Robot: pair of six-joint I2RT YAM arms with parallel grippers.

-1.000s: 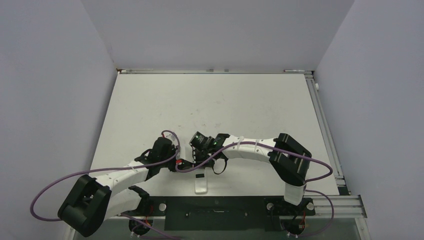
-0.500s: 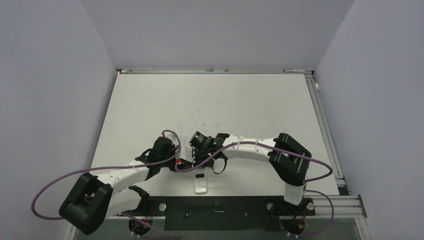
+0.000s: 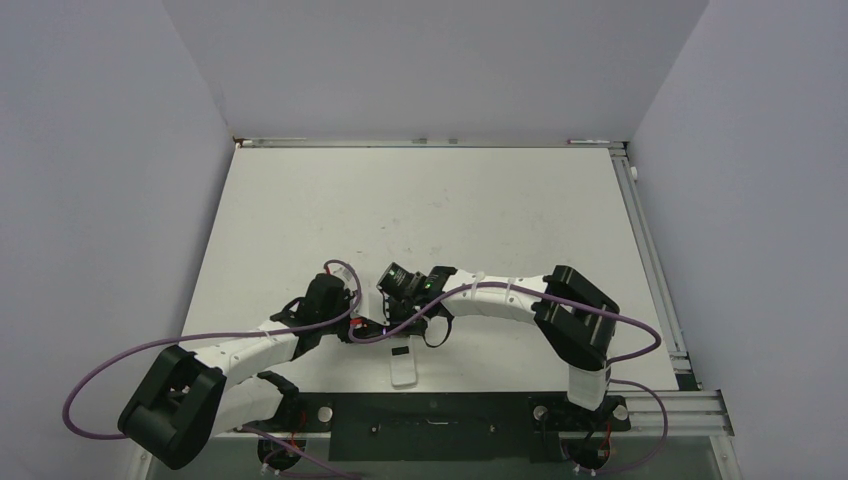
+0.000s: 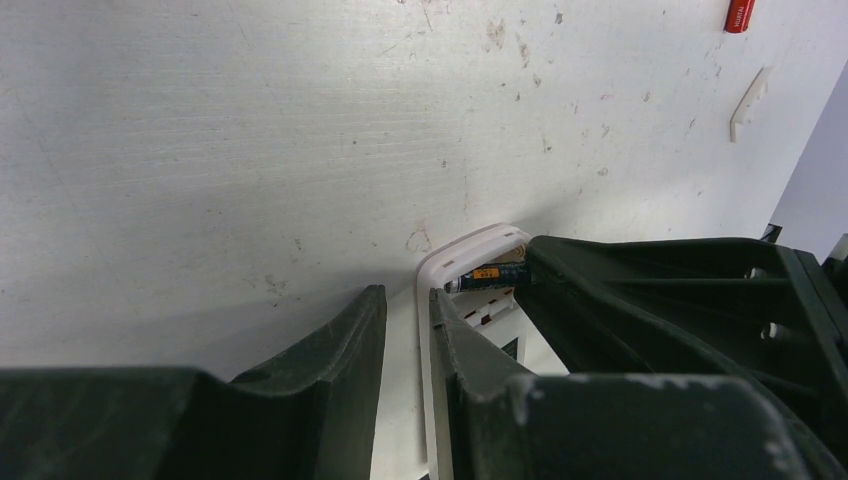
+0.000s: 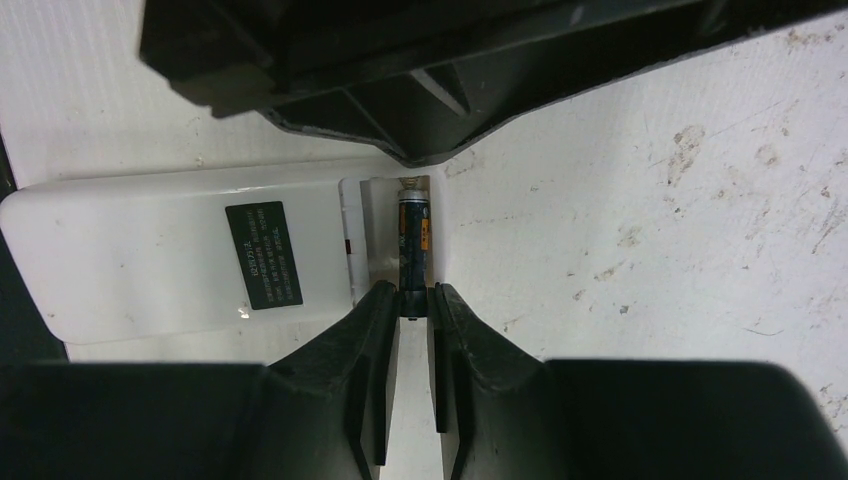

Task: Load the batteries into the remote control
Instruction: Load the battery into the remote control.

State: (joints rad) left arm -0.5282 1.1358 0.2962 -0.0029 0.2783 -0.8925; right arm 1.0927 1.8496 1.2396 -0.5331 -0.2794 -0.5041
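Note:
The white remote control (image 5: 150, 250) lies back up on the table, dark label showing, with its battery bay open at one end. It also shows in the top view (image 3: 403, 370) and in the left wrist view (image 4: 470, 250). A dark battery (image 5: 413, 240) lies in the bay and also shows in the left wrist view (image 4: 487, 276). My right gripper (image 5: 413, 293) is shut on the battery's near end. My left gripper (image 4: 408, 295) is at the remote's side edge, its fingers slightly apart, with bare table showing between them. The two grippers meet above the remote's far end (image 3: 385, 320).
A small red object (image 4: 738, 15) and a small flat white piece (image 4: 750, 100) lie on the table beyond the remote. The arms' bases and a black rail (image 3: 430, 425) sit at the near edge. Purple cables (image 3: 130, 355) loop beside the arms.
The right arm has shifted slightly to the left. The grippers stay together over the remote's end, and the remote has barely moved.

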